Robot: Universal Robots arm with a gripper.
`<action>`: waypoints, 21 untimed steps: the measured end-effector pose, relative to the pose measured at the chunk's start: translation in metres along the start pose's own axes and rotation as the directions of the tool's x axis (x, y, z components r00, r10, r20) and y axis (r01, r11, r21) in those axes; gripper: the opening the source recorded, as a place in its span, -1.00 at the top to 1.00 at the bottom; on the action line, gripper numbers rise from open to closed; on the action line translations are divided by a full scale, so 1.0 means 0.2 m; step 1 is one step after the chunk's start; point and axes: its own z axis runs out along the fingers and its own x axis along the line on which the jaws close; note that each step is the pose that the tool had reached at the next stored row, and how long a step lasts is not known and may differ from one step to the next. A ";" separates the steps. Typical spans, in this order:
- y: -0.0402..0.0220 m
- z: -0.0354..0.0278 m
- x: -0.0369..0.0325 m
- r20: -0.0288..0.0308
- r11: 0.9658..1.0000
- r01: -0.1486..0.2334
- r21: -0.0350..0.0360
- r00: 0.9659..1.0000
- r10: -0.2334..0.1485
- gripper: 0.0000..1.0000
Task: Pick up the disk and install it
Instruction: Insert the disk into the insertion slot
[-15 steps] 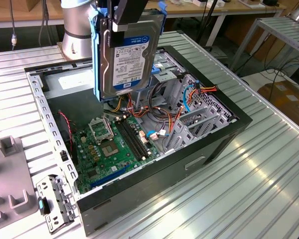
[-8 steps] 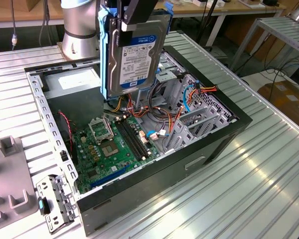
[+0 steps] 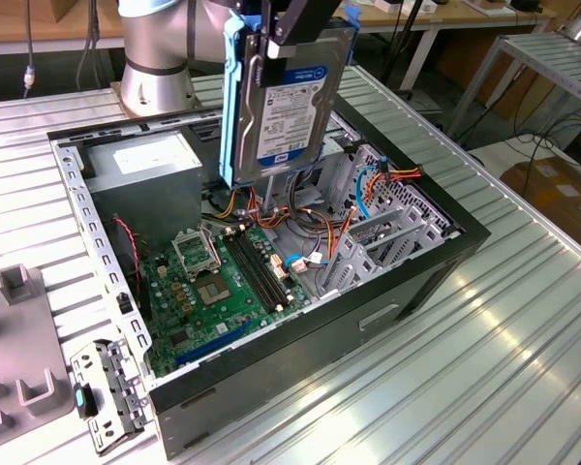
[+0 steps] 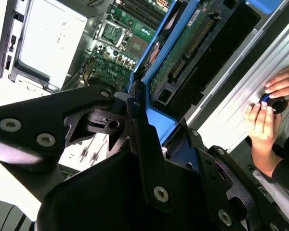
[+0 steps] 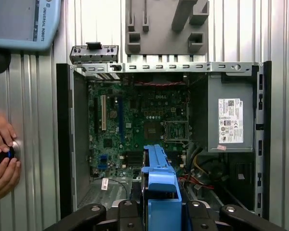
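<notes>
**A:** What's under you?
**B:** The open case point(image 3: 407, 291) on the bench point(image 3: 523, 339), with motherboard point(image 3: 218, 286), grey power supply point(image 3: 140, 160) and orange cables point(image 3: 261, 205) below the disk point(image 3: 289, 102).
**A:** And the disk?
**B:** Silver, white-and-blue label, blue rails, upright above the case. Your hand point(image 3: 276, 39) is clamped on its top edge.

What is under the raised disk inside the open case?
The pincer holds the disk above orange and red cables beside the green motherboard. What lies directly behind the disk in the exterior view is covered.
</notes>
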 end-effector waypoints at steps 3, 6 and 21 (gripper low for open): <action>-0.053 0.003 -0.001 0.000 1.000 0.000 0.000 1.000 0.000 0.26; -0.090 0.005 -0.002 0.000 1.000 0.000 0.000 1.000 0.000 0.26; -0.108 0.013 0.066 -0.002 1.000 -0.001 0.000 1.000 0.001 0.26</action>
